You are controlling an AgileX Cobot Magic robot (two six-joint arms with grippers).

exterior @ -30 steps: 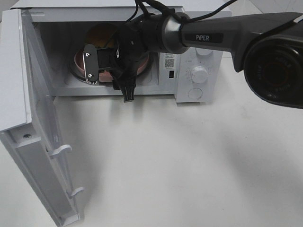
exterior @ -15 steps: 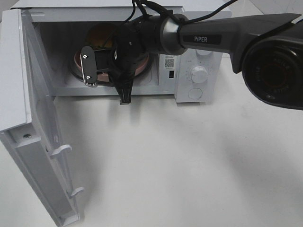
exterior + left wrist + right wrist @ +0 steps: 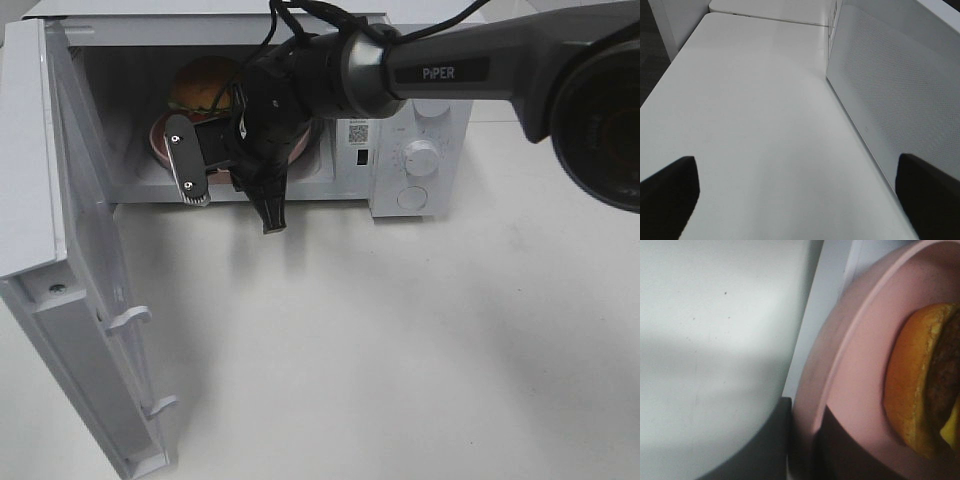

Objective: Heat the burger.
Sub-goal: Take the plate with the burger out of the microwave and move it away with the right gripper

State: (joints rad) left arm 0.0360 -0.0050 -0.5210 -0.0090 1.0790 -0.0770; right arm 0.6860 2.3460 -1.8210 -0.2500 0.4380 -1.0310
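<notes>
my right gripper (image 3: 232, 190) just pinched plate (image 3: 850, 365) rim inside microwave (image 3: 400, 110); burger (image 3: 205, 82) on it. looks seated, door open. left jaws spread, idle outside.

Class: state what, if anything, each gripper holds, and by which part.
Right gripper: shut on the rim of the round pink plate carrying the burger. Left gripper: open, holding nothing.

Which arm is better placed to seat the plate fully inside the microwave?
The right. Its pincer is shut on the pink plate's rim, with the burger on it, inside the open microwave. The left arm's wrist view shows only bare table outside the swung-open door.
</notes>
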